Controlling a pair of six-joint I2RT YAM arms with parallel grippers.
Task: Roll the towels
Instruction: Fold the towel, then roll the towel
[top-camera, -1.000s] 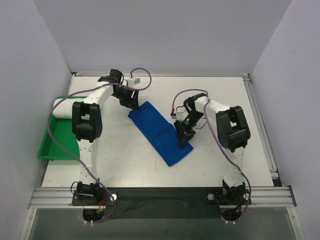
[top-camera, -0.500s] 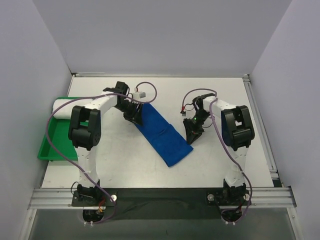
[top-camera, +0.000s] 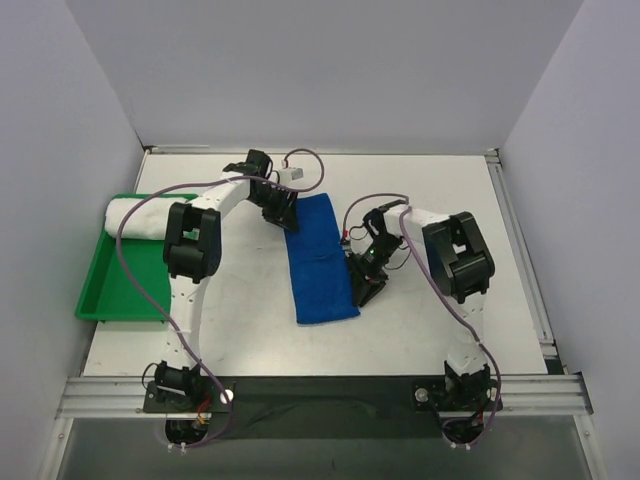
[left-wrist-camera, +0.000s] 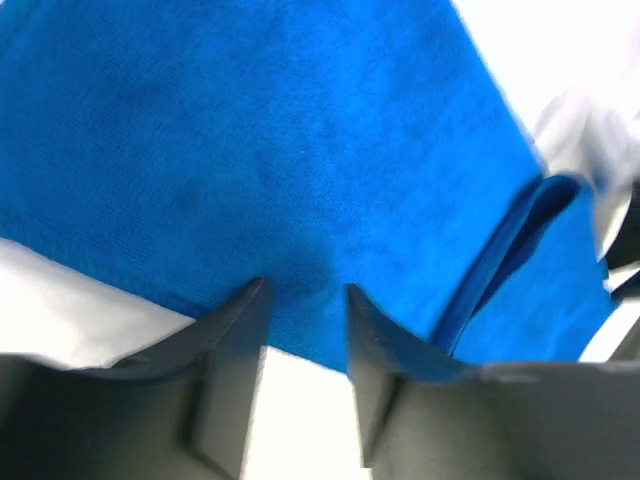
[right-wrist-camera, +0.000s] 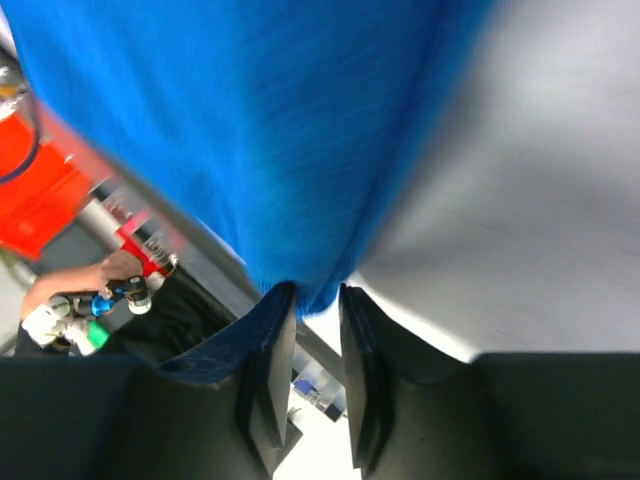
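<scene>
The blue towel (top-camera: 318, 260) lies flat on the white table, its long side running from far to near. My left gripper (top-camera: 285, 215) is at its far left corner. In the left wrist view the left gripper (left-wrist-camera: 305, 290) is open, tips resting on the edge of the blue towel (left-wrist-camera: 300, 150), with bare table between the fingers. My right gripper (top-camera: 362, 290) is at the near right corner. In the right wrist view the right gripper (right-wrist-camera: 318, 290) stands nearly shut, with a corner of the blue towel (right-wrist-camera: 250, 120) pinched between its tips. The white towel (top-camera: 140, 215) lies rolled at the far end of the tray.
A green tray (top-camera: 110, 290) sits at the table's left edge beside the left arm. Grey walls stand close on the left, the right and the far side. An aluminium rail runs along the near edge by the arm bases.
The blue towel has swung from a diagonal to nearly straight, far to near. The left gripper moved right and its jaws narrowed. The right gripper came slightly nearer.
</scene>
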